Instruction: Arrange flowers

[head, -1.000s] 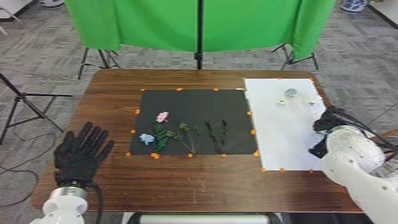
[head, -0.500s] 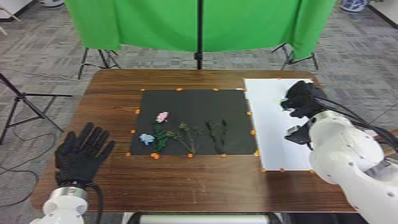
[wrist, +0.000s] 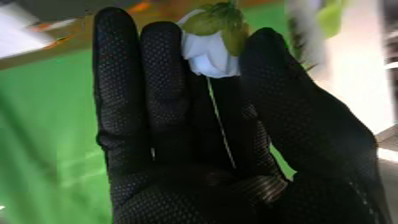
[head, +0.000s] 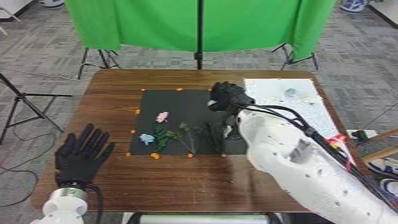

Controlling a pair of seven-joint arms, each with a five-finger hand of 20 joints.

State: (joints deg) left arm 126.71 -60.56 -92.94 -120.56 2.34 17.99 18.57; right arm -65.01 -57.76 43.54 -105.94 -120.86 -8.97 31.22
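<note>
Overlapping white petals point(wrist: 204, 56) on 1 green-based flower point(wrist: 211, 40)

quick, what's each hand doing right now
left hand: open, fingers straight, holding nothing
right hand: closed, pinching a white flower between thumb and fingers

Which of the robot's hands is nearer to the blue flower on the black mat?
Left. The left hand is just left of the blue flower; the right hand, holding a white flower, is farther, beyond it and rightward.
</note>
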